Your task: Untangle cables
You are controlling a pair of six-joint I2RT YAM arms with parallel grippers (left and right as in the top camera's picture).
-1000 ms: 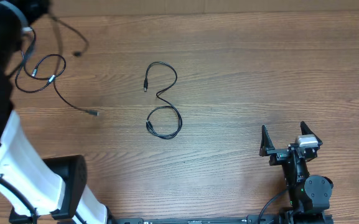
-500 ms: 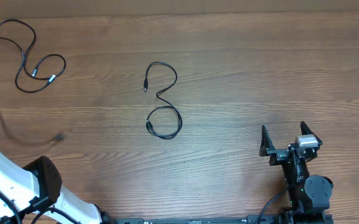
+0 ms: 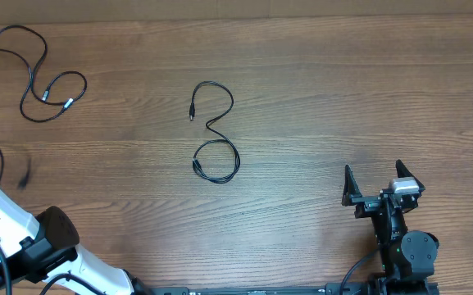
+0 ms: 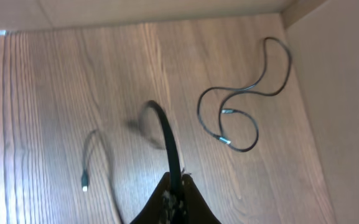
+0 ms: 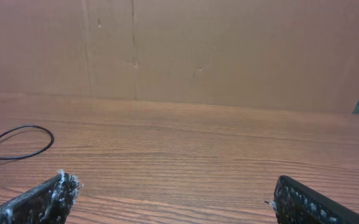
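One cable point(image 4: 167, 134) within left pincer point(image 4: 177, 179) (tight)

Three cameras on one wooden table point(image 3: 318, 98).
Overhead: looked straight down from high on the whole top. Left wrist: hung well above the far left corner, tilted downward, sharing the corner cable point(image 4: 224, 140) with the overhead. Right wrist: sat low at the near right, faced level toward the back wall, catching the middle cable point(image 5: 52, 140).

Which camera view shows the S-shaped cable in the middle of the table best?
Overhead: the whole middle cable shows, both plug ends and its loop. The right wrist view catches only one loop at its left edge. The left wrist view misses it.
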